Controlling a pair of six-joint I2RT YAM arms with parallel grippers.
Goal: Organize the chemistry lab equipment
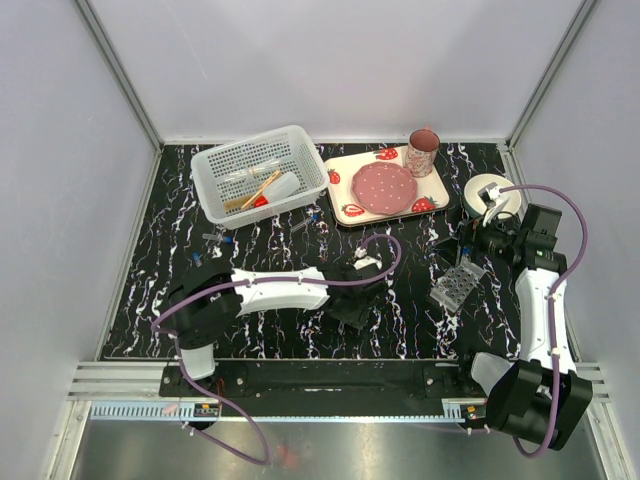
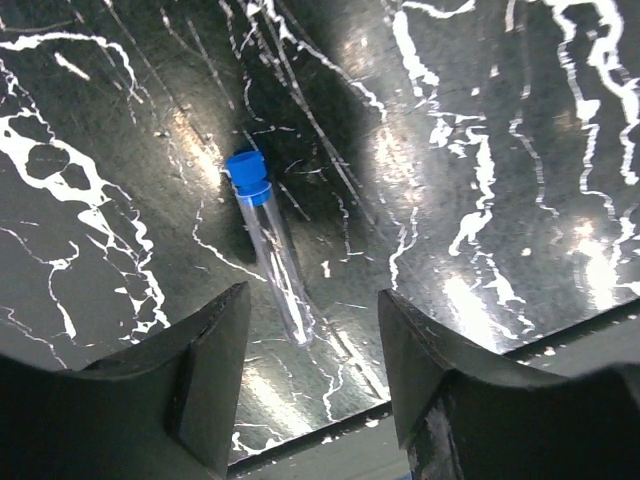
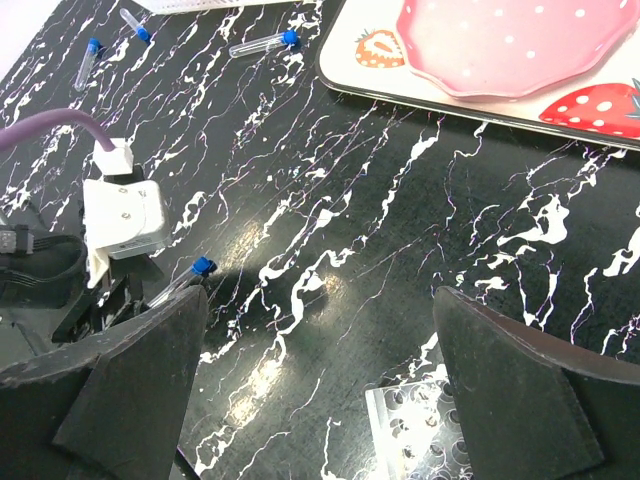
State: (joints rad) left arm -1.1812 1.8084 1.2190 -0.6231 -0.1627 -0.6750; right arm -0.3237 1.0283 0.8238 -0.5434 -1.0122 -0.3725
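My left gripper [image 1: 352,300] is open and low over the black marbled mat. A clear tube with a blue cap [image 2: 270,255] lies flat on the mat just ahead of its jaws [image 2: 312,375], lined up with the gap and untouched. My right gripper [image 1: 470,248] is open and empty above the mat [image 3: 320,390], with the clear grid tube rack [image 3: 420,430] below its right finger; the rack also shows in the top view [image 1: 457,285]. The right wrist view shows the same tube [image 3: 188,278] beside the left gripper. Three more blue-capped vials [image 3: 265,42] lie near the basket.
A white basket [image 1: 300,140] at the back left holds clear tubes, a wooden-handled tool [image 1: 258,190] and a white squeeze bottle with a red cap [image 1: 278,188]. The strawberry tray [image 1: 345,215] with pink plate and mug stands back centre. A white bowl [image 1: 478,200] sits back right.
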